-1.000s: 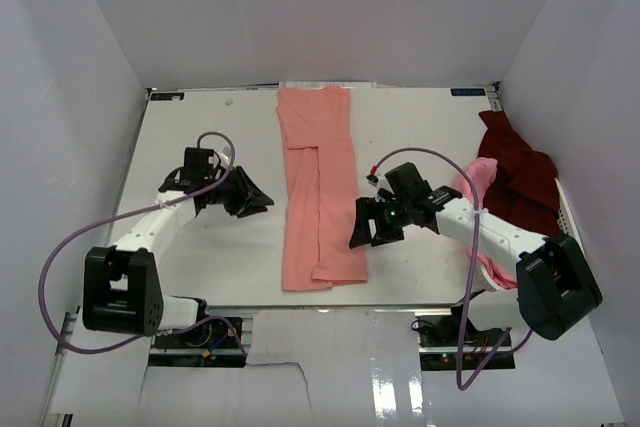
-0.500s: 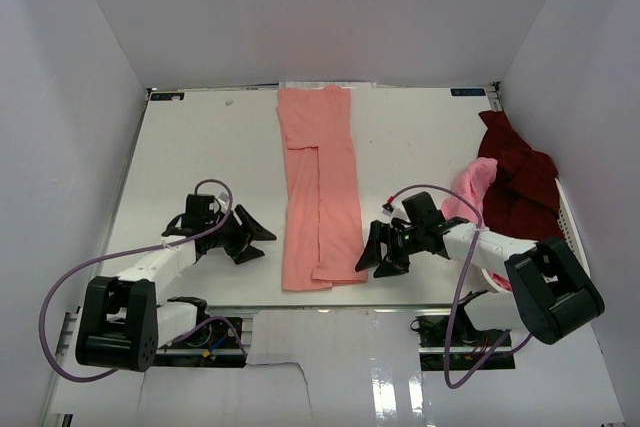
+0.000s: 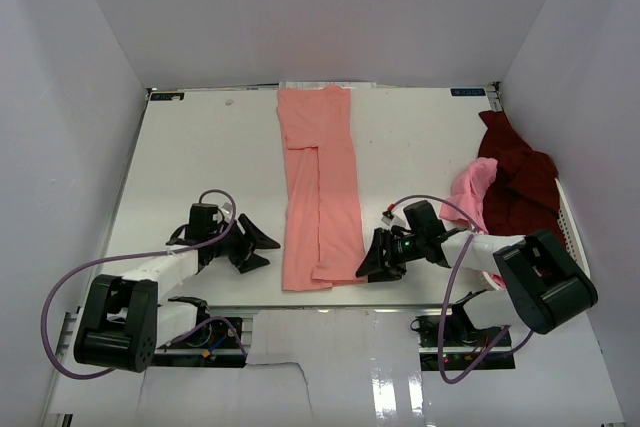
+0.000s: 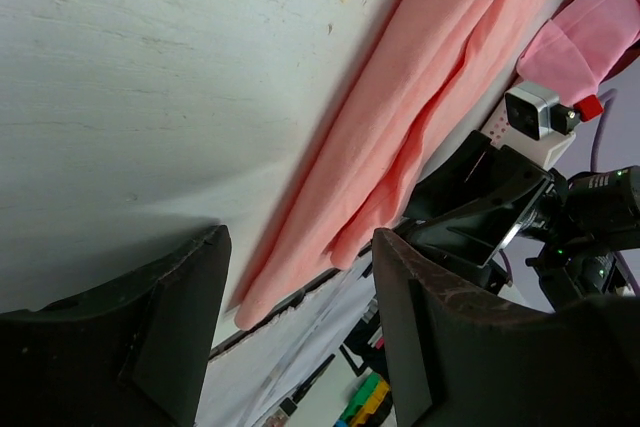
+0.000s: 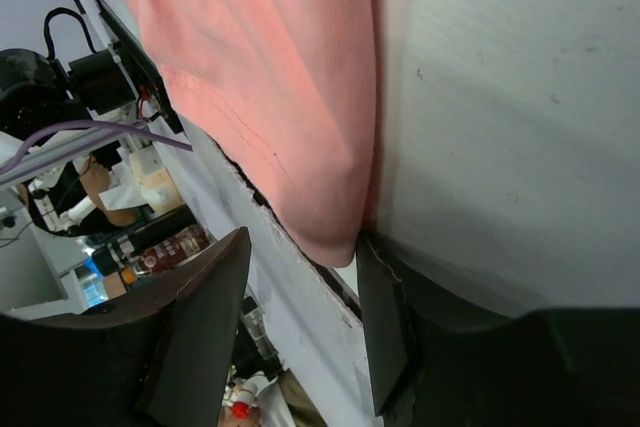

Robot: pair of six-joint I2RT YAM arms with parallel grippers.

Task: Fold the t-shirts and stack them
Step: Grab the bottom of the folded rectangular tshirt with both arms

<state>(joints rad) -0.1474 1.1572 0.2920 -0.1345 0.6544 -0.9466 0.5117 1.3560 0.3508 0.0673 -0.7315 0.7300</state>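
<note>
A salmon-pink t-shirt (image 3: 318, 182) lies folded into a long strip down the middle of the table. My left gripper (image 3: 262, 249) sits low and open just left of its near left corner, which shows beyond the open jaws of the left gripper (image 4: 300, 292) in the left wrist view. My right gripper (image 3: 368, 265) is at the near right corner. In the right wrist view that shirt corner (image 5: 320, 217) lies between the open jaws of the right gripper (image 5: 300, 292), one finger (image 5: 385, 332) on the table beside it. A lighter pink t-shirt (image 3: 470, 189) and a maroon t-shirt (image 3: 517, 175) lie crumpled at the right.
The white table (image 3: 200, 147) is walled in by white panels on three sides. Its near edge (image 3: 330, 302) runs just below both grippers. A white slotted basket edge (image 3: 566, 212) shows at the far right, under the maroon shirt.
Both arms have come down toward the near edge of the table, to the salmon shirt's near corners. The left jaws have opened wider and the right jaws have narrowed.
</note>
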